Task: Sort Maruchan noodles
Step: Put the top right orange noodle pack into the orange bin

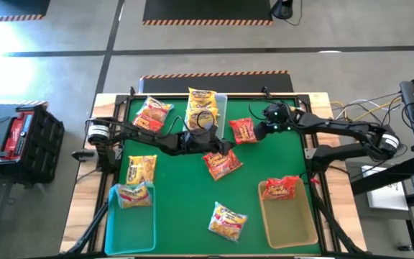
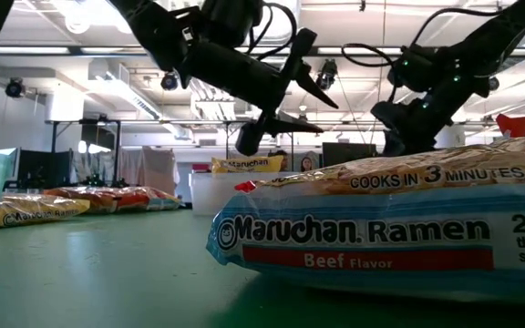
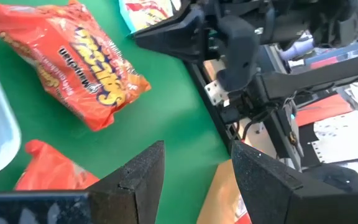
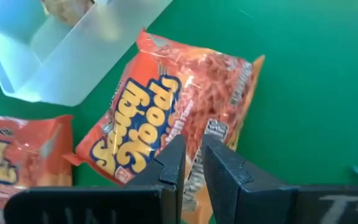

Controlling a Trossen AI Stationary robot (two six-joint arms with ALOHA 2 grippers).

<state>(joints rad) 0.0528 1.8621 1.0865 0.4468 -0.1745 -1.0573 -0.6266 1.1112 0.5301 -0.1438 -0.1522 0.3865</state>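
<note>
Now the right gripper [image 1: 259, 131] hovers pressed together over a red noodle packet [image 1: 244, 131] beside the clear bin [image 1: 220, 108] — probably lining up a pick — while the left gripper [image 1: 225, 149], spread, holds nothing.

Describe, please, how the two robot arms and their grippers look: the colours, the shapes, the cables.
Both arms are black, slim, jointed tubes with loose black cables along them. The left gripper has two broad, wedge-shaped matte black fingers. The right gripper has two similar blocky black fingers. A small green light glows on the right arm's wrist. No markings can be read.
</note>
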